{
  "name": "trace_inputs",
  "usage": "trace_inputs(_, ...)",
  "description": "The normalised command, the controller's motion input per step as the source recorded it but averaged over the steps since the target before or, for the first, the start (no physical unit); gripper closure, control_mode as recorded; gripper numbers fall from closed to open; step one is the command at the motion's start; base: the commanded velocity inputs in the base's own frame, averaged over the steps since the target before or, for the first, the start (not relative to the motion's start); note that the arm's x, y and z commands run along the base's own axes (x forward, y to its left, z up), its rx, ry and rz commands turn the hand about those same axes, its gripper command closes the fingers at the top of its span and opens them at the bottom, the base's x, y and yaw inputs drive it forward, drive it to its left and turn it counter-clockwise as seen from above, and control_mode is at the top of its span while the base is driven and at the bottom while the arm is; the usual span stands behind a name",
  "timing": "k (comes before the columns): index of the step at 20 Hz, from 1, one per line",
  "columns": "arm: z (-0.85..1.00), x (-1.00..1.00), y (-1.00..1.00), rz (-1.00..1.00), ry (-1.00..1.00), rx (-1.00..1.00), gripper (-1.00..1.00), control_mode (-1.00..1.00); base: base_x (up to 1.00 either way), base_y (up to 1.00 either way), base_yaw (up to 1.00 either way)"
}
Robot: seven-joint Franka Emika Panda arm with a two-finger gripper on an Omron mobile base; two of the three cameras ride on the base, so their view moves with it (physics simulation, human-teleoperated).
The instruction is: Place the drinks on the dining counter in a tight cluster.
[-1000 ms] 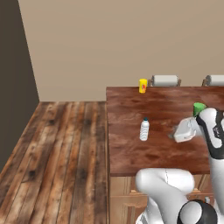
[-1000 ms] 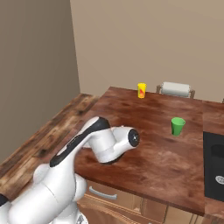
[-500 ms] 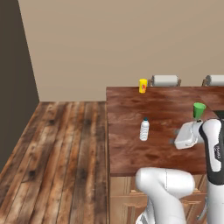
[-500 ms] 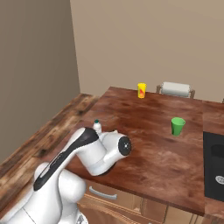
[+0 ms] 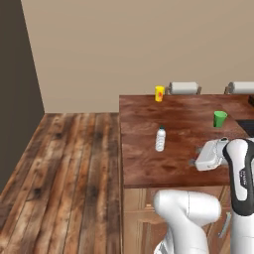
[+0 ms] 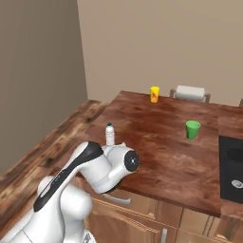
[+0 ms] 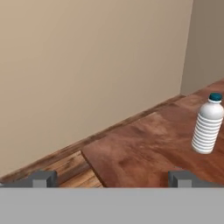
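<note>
A clear-white water bottle (image 5: 160, 139) with a dark cap stands upright near the left end of the dining counter (image 5: 144, 163), a dark reddish-brown wood top. It is also in the right base view (image 6: 110, 135) and at the right of the hand view (image 7: 208, 124). My gripper (image 7: 113, 179) is open with nothing between its fingertips (image 7: 41, 178). It hangs low over the counter, pointing along the top toward the wall. In the left base view my hand (image 5: 208, 156) is to the right of the bottle, near the front edge and well apart from it.
At the counter's far edge stands a yellow cup (image 5: 159, 93) with a red mark. A green cup (image 5: 220, 119) is at mid right. White-cushioned stools (image 5: 183, 88) line the far side. A black inset (image 6: 232, 166) sits at the right end. Plank floor (image 5: 74, 163) lies to the left.
The arm has folded lower and my hand has sunk slightly toward the counter's front edge. In the right base view the bottle has come out from behind the arm. The bottle and cups stand as before.
</note>
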Motion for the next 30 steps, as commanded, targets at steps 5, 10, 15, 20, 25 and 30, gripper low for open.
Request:
trace_inputs(5, 0.00, 0.00, 0.00, 0.00, 0.00, 0.00, -1.00, 1.00, -0.39, 0.02, -0.49)
trace_inputs(10, 0.00, 0.00, 0.00, 0.00, 0.00, 0.00, -1.00, 1.00, 0.00, 0.07, -0.93)
trace_inputs(15, 0.00, 0.00, 0.00, 0.00, 0.00, 0.00, -1.00, 1.00, 0.00, 0.10, -0.95)
trace_inputs(20, 0.00, 0.00, 0.00, 0.00, 0.00, 0.00, -1.00, 1.00, 0.00, 0.06, -0.99)
trace_inputs(25, 0.00, 0.00, 0.00, 0.00, 0.00, 0.00, -1.00, 1.00, 0.00, 0.04, -1.00)
trace_inputs(30, 0.00, 0.00, 0.00, 0.00, 0.00, 0.00, -1.00, 1.00, 0.00, 0.02, -1.00)
